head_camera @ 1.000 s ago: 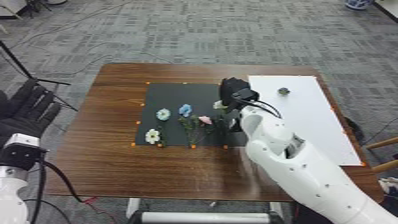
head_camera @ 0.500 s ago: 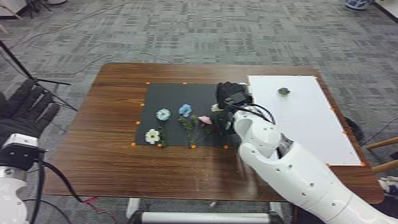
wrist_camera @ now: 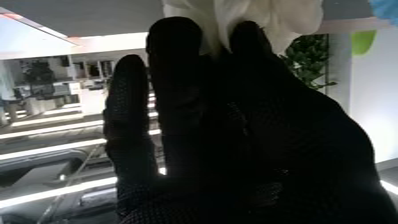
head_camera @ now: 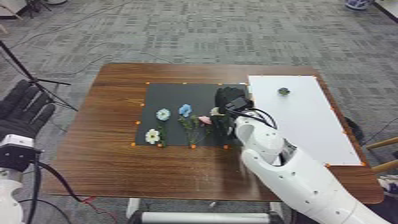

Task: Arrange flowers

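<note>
My right hand is over the right edge of the black mat, right beside a cream flower. In the right wrist view the same hand has its fingertips against white petals; whether they hold the flower I cannot tell. On the mat lie a light-blue flower, a blue flower, a pink flower and a white flower, with green stems. My left hand stays off the table's left side, its fingers straight.
A white board covers the table's right side, with a small dark round object near its far end. Brown wooden table surrounds both. A thin black stand rises beyond the left edge, and a wooden chair is at the right.
My right hand has shifted slightly left and nearer along the mat's right edge, its arm following. The flowers on the mat and my left hand look unmoved.
</note>
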Motion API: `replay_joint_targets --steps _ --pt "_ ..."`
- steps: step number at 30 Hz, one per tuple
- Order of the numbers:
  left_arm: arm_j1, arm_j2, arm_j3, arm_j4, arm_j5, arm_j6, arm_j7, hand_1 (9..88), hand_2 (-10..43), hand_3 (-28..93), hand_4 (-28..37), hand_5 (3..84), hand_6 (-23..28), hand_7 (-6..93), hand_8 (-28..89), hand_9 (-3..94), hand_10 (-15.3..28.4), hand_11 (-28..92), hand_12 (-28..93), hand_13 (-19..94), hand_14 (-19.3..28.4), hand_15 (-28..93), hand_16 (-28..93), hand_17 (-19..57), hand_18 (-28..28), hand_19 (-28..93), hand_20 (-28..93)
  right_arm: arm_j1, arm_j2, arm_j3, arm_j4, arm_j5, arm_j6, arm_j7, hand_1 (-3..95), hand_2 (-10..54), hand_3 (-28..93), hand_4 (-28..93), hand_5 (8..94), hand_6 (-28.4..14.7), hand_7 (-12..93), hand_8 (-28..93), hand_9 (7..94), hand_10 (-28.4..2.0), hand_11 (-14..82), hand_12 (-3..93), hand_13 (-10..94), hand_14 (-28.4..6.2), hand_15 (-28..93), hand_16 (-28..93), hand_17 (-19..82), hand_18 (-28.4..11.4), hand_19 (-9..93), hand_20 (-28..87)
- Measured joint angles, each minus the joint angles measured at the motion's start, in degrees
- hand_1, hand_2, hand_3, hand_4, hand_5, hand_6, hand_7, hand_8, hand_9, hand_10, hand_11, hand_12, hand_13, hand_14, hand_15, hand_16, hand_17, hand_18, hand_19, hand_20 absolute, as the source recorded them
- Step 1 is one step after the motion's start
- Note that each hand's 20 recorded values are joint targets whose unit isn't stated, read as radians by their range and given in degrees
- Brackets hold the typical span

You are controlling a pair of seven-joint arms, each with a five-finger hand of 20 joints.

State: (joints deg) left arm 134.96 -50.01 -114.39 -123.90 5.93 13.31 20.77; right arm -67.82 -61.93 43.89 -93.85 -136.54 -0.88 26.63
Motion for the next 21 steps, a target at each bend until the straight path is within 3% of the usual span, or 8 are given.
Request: replay_joint_targets --steps 3,8,21 --pt "0.3 -0.06 -0.28 -0.13 -0.29 0.0 0.05 23.3 17.7 67 -28.3 37.4 6.6 4.6 -6 32.3 10.8 8 10 21 11.4 16 -4 -3.4 9.9 18 10 -0.5 0.3 0.6 -1.0 0.2 -0.9 0.1 63.5 -9.5 67 -28 68.5 -1.6 21 -11 73.1 -11.5 14.3 26.9 68 -4.0 45 38 30 -23.1 75 31" --pt "0.4 -0.07 -0.28 -0.17 -0.54 0.04 0.05 23.3 17.6 68 -28.3 37.4 6.6 4.8 -6 32.2 10.8 8 10 21 11.6 16 -4 -3.4 9.9 18 10 -1.2 0.5 2.0 -2.6 0.8 -3.2 0.4 62.9 -9.5 66 -28 67.0 -2.3 19 -12 68.5 -13.6 18.0 18.7 66 -4.9 44 36 29 -23.0 74 29" --pt "0.4 0.1 -0.24 -0.19 -1.06 0.05 0.49 24.6 18.0 72 -28.2 37.5 6.6 5.0 -6 32.3 10.8 8 10 21 12.0 16 -4 -3.3 10.0 18 10 -3.9 1.0 6.1 -7.1 3.8 -5.7 1.2 57.0 -9.5 71 -28 64.9 -3.2 17 -12 66.0 -14.8 16.6 16.6 63 -8.0 41 32 27 -23.7 73 28"
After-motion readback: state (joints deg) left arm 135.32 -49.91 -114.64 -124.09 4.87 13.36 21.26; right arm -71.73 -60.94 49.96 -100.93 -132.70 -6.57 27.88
